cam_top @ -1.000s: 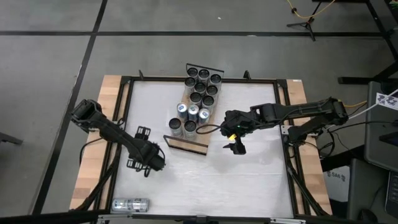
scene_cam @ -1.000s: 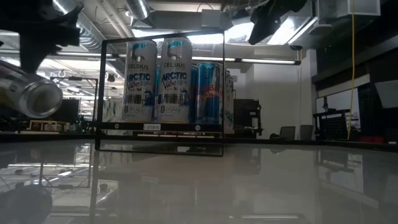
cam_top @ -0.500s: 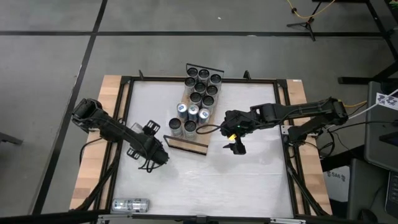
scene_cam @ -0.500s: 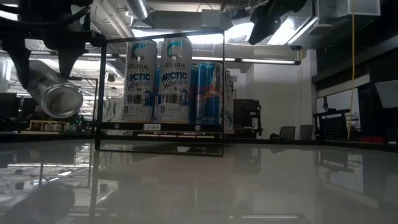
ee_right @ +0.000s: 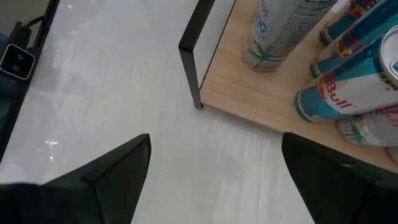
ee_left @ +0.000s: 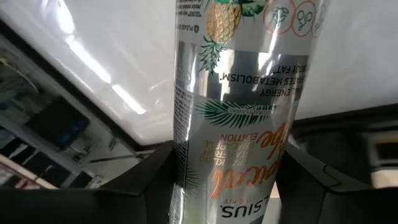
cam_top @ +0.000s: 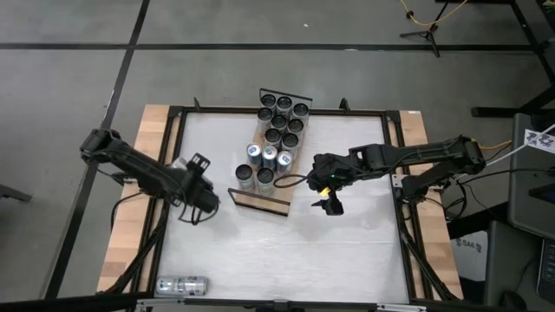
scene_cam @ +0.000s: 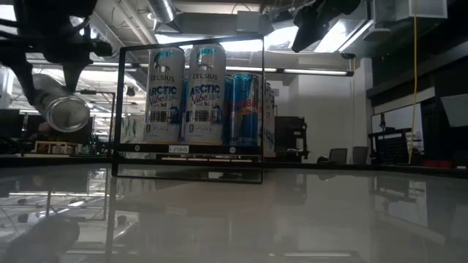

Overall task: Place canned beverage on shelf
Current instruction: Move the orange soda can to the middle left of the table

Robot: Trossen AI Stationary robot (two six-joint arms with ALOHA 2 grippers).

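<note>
Celsius can (ee_left: 233, 106) lies tilted between the left gripper's (cam_top: 192, 192) dark fingers (ee_left: 140, 186), clamped and lifted off the white tabletop (cam_top: 286, 251), left of the shelf (cam_top: 260, 199). That light-wood board carries upright Celsius and Red Bull cans (scene_cam: 197, 91). Beside its near end the right gripper (cam_top: 329, 204) hangs spread apart, holding nothing.

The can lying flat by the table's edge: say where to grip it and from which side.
Grip the lying can around mid-body, coming from straight above. It lies on its side, long axis along the table edge, so a grip likely closes best across its round width.
</note>
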